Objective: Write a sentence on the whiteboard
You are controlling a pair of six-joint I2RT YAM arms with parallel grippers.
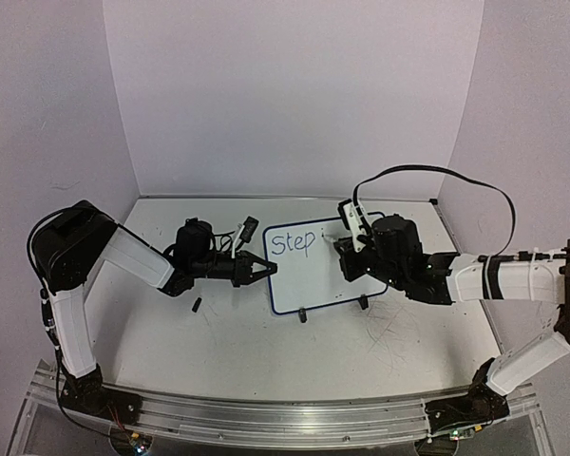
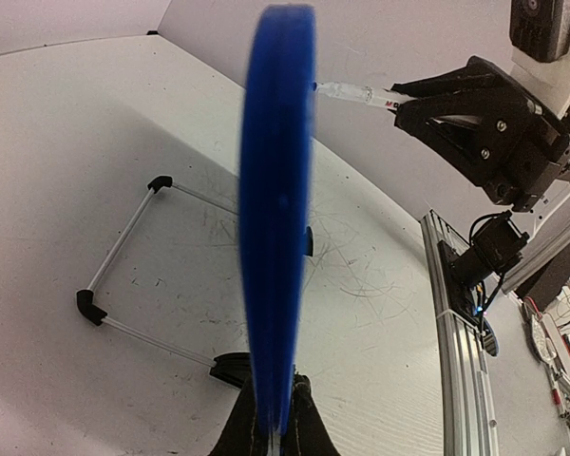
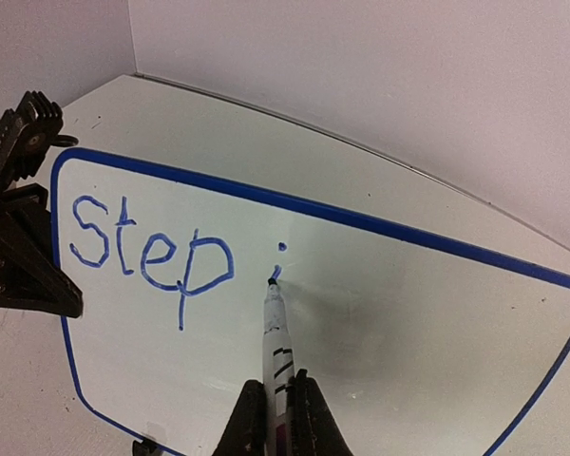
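Whiteboard [image 1: 334, 277] standing near the middle of the table [image 1: 218, 332], face towards the arms, propped from behind on its wire stand [image 2: 123, 249] and small black feet. The left gripper [image 1: 266, 269] is clamped on the board's left frame edge, one finger on each side. The right gripper [image 3: 275, 404] is closed around the barrel of a marker [image 3: 274, 332], whose tip touches the writing surface just right of the finished word. Of the sentence [image 3: 147, 249], "Step" is complete on the upper line. A dot and a short stroke beneath it mark the start of the next word, so roughly the first third appears done.

Handling, as judged: the board looks thin, light and stiff, with a slick face. Pen pressure could slide it on the smooth table or tip it back, so it needs bracing. The frame edge, clear of the writing area, is the sensible place to hold it. The marker is slim and rigid, best gripped at mid-barrel
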